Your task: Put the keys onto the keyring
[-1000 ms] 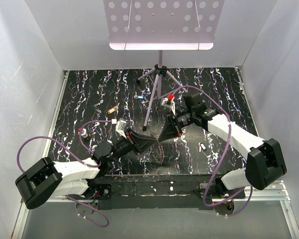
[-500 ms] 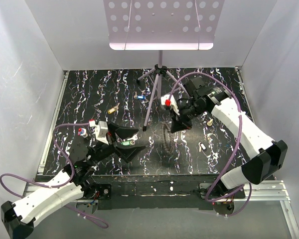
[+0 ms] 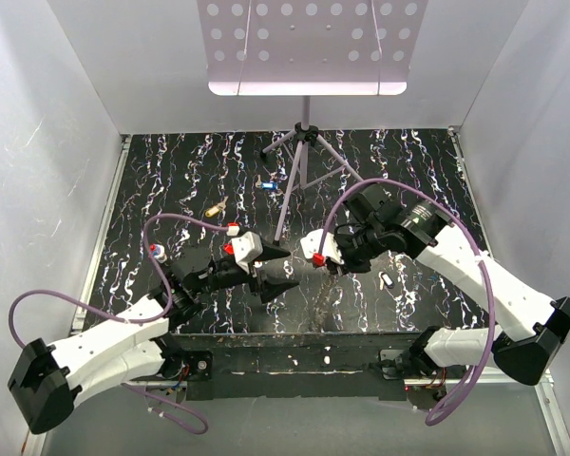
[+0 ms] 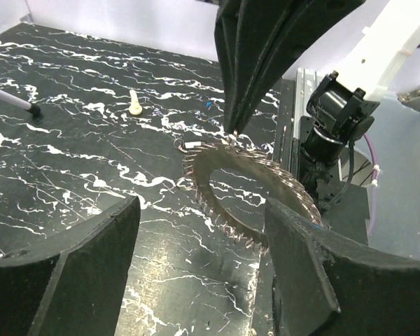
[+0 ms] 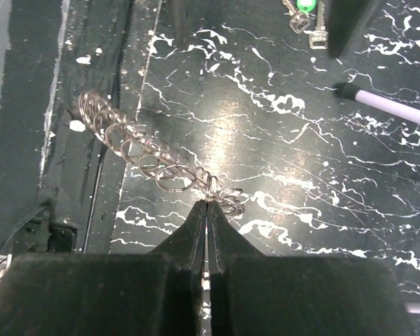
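The keyring (image 4: 246, 198) hangs from my right gripper above the black marbled table, a silvery ring with a jagged rim of small loops; it also shows in the right wrist view (image 5: 150, 162) and faintly in the top view (image 3: 320, 289). My right gripper (image 5: 208, 204) is shut, pinching one small loop at the keyring's rim; its fingers (image 4: 266, 63) come down onto the ring's far edge. My left gripper (image 4: 203, 208) is open and empty, its jaws straddling the ring's near side just left of it (image 3: 291, 268). A green-headed key (image 5: 306, 5) lies between the left fingers.
A tripod stand (image 3: 302, 142) stands at the back centre, one leg (image 5: 385, 106) reaching near the grippers. A brass key (image 3: 214, 207), a blue key (image 3: 266, 184) and a red-headed key (image 3: 156, 252) lie to the left. A small white piece (image 3: 385, 279) lies right of the ring.
My right gripper has moved a little to the right with the keyring and is shut on it. My left gripper has swung right, up to the ring, staying open.
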Controlling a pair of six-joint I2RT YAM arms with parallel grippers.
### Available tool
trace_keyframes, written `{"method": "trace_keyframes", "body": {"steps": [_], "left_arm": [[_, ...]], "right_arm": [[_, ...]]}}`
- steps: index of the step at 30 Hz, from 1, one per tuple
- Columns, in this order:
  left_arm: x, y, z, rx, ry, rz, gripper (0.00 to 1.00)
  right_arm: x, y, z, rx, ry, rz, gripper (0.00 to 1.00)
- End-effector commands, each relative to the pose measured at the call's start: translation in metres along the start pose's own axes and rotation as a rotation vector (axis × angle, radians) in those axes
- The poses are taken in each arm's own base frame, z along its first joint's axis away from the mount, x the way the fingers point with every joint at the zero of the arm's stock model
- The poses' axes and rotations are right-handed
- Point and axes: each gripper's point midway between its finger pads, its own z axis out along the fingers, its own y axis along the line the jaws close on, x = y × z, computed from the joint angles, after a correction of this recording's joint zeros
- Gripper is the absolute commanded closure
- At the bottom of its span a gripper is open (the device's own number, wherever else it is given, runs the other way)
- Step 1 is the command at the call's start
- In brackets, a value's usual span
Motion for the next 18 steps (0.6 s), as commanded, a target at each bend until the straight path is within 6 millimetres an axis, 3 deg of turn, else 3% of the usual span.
{"method": "trace_keyframes", "body": {"steps": [1, 8, 14, 18], "left_arm": [[-0.019, -0.003, 0.013, 0.065, -0.052, 0.08, 0.32], [-0.016, -0.002, 0.033, 0.11, -0.072, 0.043, 0.47], [-0.018, 0.001, 0.045, 0.127, -0.089, 0.027, 0.71], [-0.017, -0.003, 0.05, 0.159, -0.093, -0.007, 0.74]], "right_arm": [[-0.011, -0.023, 0.001, 0.104, -0.016, -0.015, 0.99], [-0.017, -0.019, 0.006, 0.066, -0.036, -0.005, 0.99], [-0.02, -0.017, 0.011, 0.05, -0.053, 0.005, 0.99], [-0.024, -0.017, 0.013, 0.049, -0.073, 0.011, 0.99]]}}
